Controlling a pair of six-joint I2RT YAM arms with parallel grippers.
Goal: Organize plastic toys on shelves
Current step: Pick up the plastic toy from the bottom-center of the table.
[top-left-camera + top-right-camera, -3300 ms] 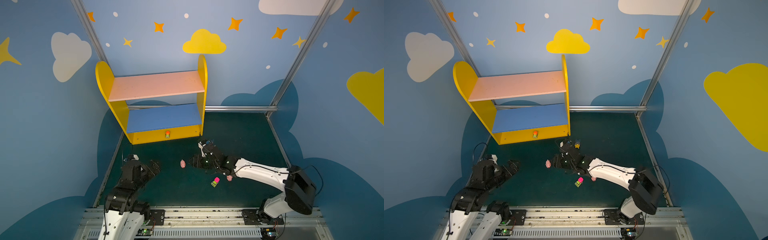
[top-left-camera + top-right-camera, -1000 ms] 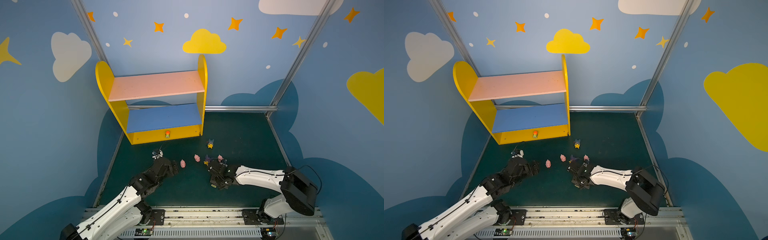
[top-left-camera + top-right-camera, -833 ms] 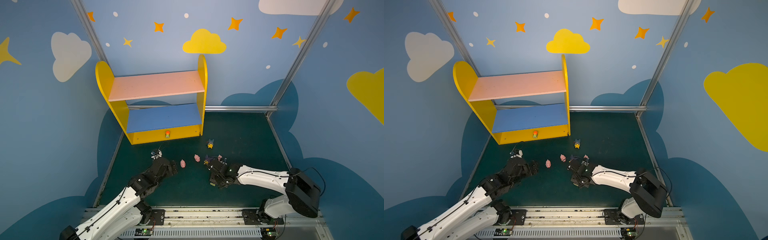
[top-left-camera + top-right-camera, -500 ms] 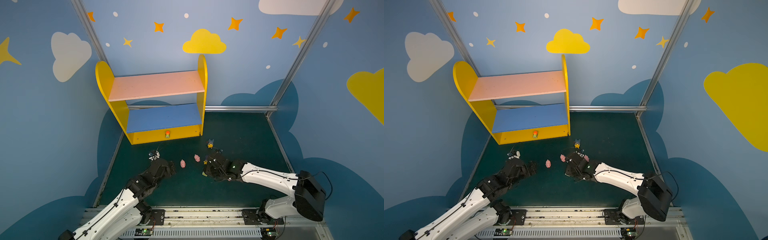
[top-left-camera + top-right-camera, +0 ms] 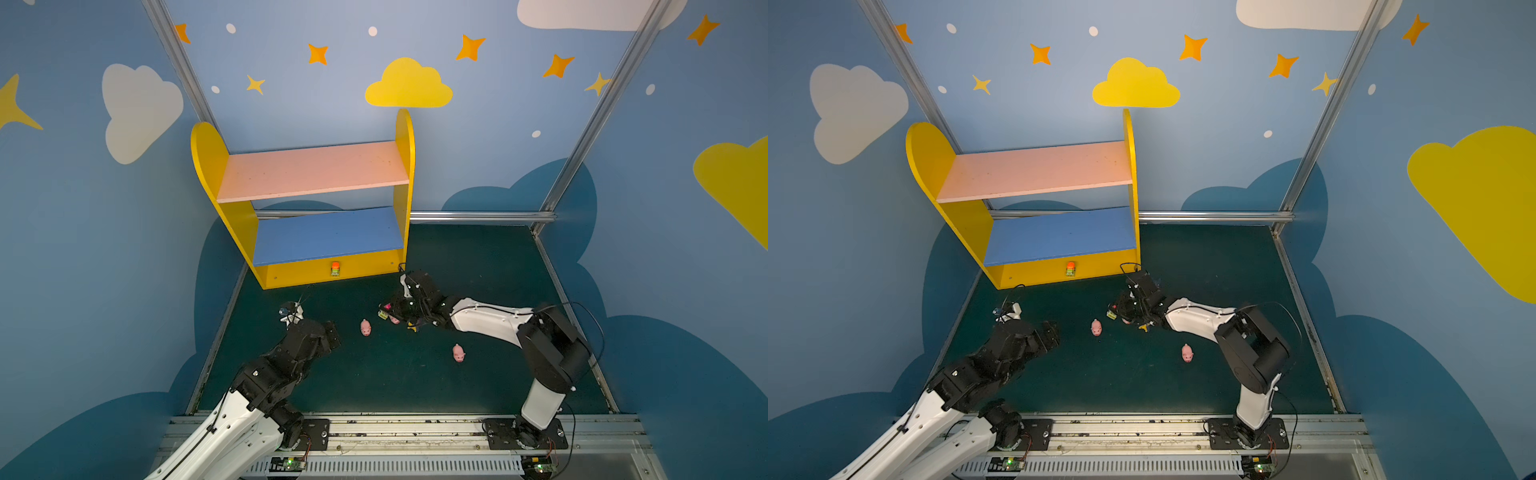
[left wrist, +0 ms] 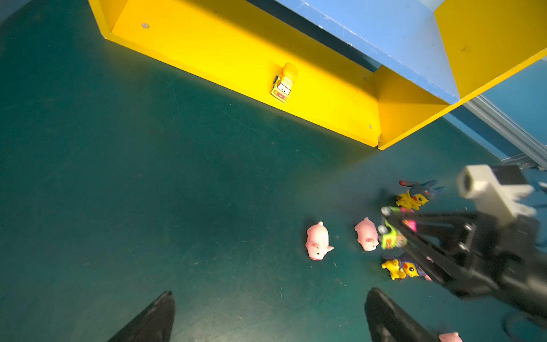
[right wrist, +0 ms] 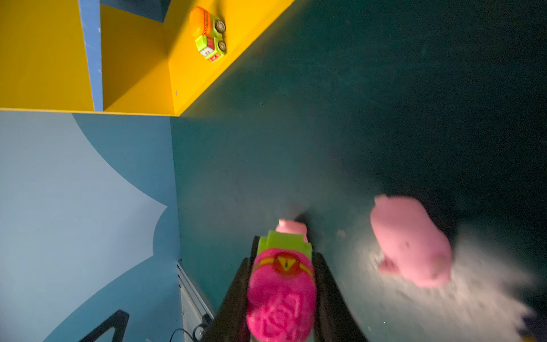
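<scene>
Black and spread wide, the left end effector (image 6: 270, 296) is hanging low over the dark green tabletop (image 5: 478, 257) closest to me, pinching nothing, while a pink pig (image 5: 458, 353) is lying alone toward the right arm's side. A little further in, a second pig (image 6: 317, 241) is sitting just ahead of that open end effector, and beyond it the right end effector (image 7: 284, 260) is pinching a green car with a pink top (image 7: 281, 299) by its flanks. That is where I am expecting trouble: a third pig (image 6: 366, 235) is sitting just beside the car, with one yellow figure (image 6: 413, 197) and its twin figure (image 6: 398, 268) crowding it on either side, so a low sweep could be scattering them, and a hasty swing could be twisting the car out of so narrow a grip. Both arms are reaching toward one cluster and could be bumping each other. Further back, on the shelves (image 5: 208, 153), an orange-topped car (image 5: 335, 269) is standing on the yellow base (image 5: 299, 274), and the carried car could be clipping the blue lower board (image 5: 328, 237) going in beneath it; the pink upper board (image 5: 311, 172) is carrying nothing. The tabletop is looking flat, matte and faintly scuffed, and blue walls (image 5: 498, 166) painted with clouds and stars are closing in the room between aluminium posts (image 5: 593, 120).
</scene>
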